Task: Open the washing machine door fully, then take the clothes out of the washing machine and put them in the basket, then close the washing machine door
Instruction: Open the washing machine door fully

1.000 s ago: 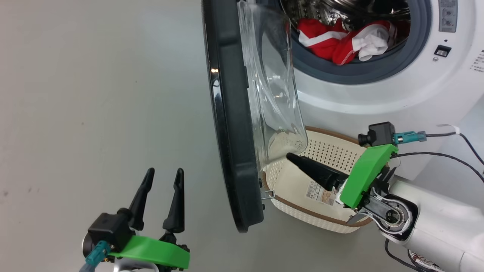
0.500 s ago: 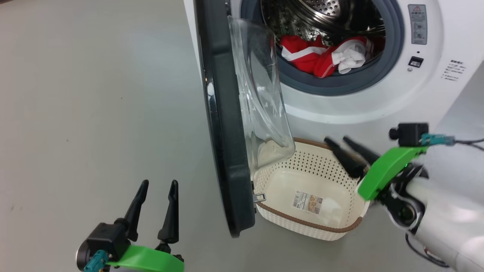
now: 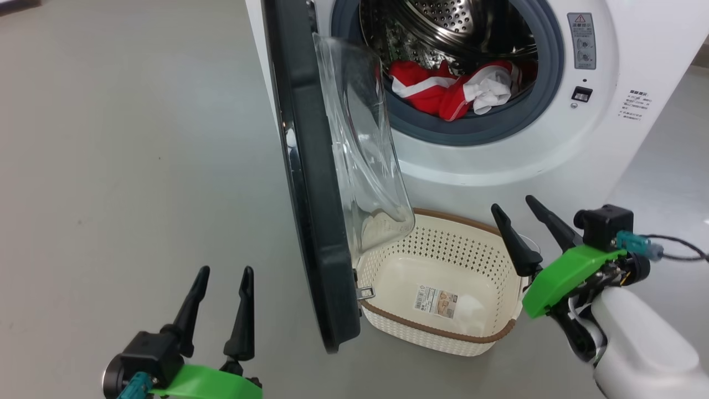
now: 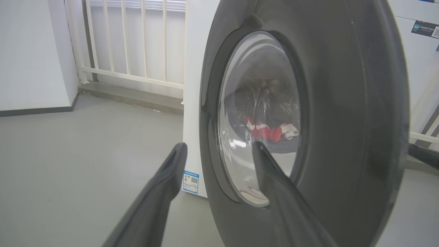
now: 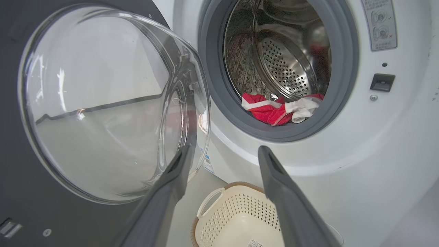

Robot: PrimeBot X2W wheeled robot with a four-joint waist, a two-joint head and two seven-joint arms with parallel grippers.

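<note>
Head view: smooth grey floor (image 3: 138, 166) all round the washing machine (image 3: 498, 166). The washing machine door (image 3: 310, 221) stands open. The clothes (image 3: 437, 91) lie in its drum (image 3: 443, 22), and the basket (image 3: 437, 332) sits at its foot. My left gripper (image 3: 226, 270) and right gripper (image 3: 512, 203) are both spread wide and empty, in front of the machine.
Left wrist view: I see a white railing (image 4: 137, 41) behind the machine.
Right wrist view: the clothes are at the drum mouth.

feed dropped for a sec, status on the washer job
Left gripper, right gripper open, empty. Red clothes in drum, basket empty. Washing machine door swung out, glass bowl overhanging basket's left end.
</note>
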